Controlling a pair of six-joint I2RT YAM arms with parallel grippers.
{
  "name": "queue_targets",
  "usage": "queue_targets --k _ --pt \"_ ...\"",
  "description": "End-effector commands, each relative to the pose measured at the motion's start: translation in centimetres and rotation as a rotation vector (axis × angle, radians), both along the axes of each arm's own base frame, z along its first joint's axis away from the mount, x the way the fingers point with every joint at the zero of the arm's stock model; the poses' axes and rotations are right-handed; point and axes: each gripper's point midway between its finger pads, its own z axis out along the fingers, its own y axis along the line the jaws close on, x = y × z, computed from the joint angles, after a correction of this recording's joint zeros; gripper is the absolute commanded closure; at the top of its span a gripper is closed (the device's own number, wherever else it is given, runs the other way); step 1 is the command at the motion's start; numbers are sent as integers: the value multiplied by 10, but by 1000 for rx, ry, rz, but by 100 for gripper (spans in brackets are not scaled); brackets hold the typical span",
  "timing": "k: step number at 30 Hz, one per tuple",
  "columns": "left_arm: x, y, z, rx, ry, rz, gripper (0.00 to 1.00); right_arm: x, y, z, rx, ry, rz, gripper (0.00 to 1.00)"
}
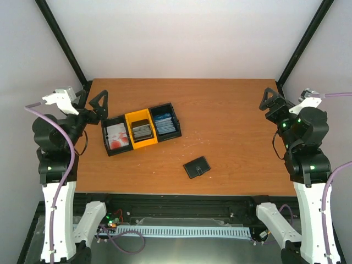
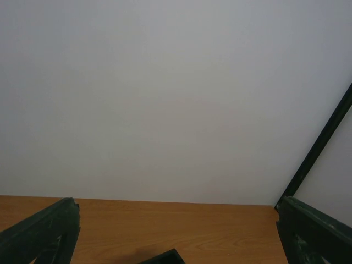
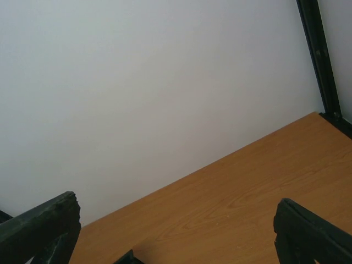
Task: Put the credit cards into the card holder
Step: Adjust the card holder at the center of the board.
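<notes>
While left, right jaws gape wide, empty: one folded card holder (image 1: pixel 196 167), three bins (image 1: pixel 146 144) holding credit cards (image 1: pixel 142 131).

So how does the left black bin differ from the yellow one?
The left black bin has black walls, the yellow bin yellow ones. The left black bin holds white cards with red blotches, the yellow bin grey cards. Both are open-topped, side by side.
</notes>
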Motion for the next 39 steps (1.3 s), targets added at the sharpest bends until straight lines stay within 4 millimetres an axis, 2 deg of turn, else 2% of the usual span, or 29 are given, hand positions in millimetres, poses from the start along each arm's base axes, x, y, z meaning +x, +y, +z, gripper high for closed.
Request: queue_targets --k 1,3,6,9,11,17,21,24,26,28,31,32,35,38,39 --pt "-3 -5 10 -13 -46 -53 1 2 -8 -1 96 -7 -42 4" --pt "-1 -5 6 -24 -36 -59 1 0 -15 -3 129 -14 -80 2" --pt "3 -6 -7 -76 9 -79 0 -2 -14 -7 136 -31 -68 1" --pt "3 -18 -21 -90 36 -160 0 -1 3 -14 105 -17 35 0" --pt "8 -27 -32 -103 53 -221 0 2 16 -26 84 24 110 0" --pt "26 -55 -75 -137 172 -411 0 17 49 -95 111 245 298 0" --pt "38 -77 -106 -138 285 -504 0 24 70 -157 237 404 390 3" --pt "44 -102 -138 -135 397 -572 0 20 87 -209 338 529 441 5" --pt "47 -122 -164 -132 484 -608 0 12 102 -238 348 618 471 6" --pt "46 -143 -199 -131 619 -640 0 0 113 -266 317 734 479 6" --pt "39 -183 -242 -73 750 -719 1 -29 119 -309 278 926 479 12" --pt "31 -200 -250 -40 774 -760 2 -43 125 -320 261 988 500 14" --pt "19 -230 -267 30 806 -831 0 -77 129 -344 225 1124 515 25" --pt "7 -245 -285 82 841 -872 0 -98 135 -363 232 1201 541 44" --pt "5 -247 -292 106 853 -876 0 -101 139 -369 240 1217 549 47"
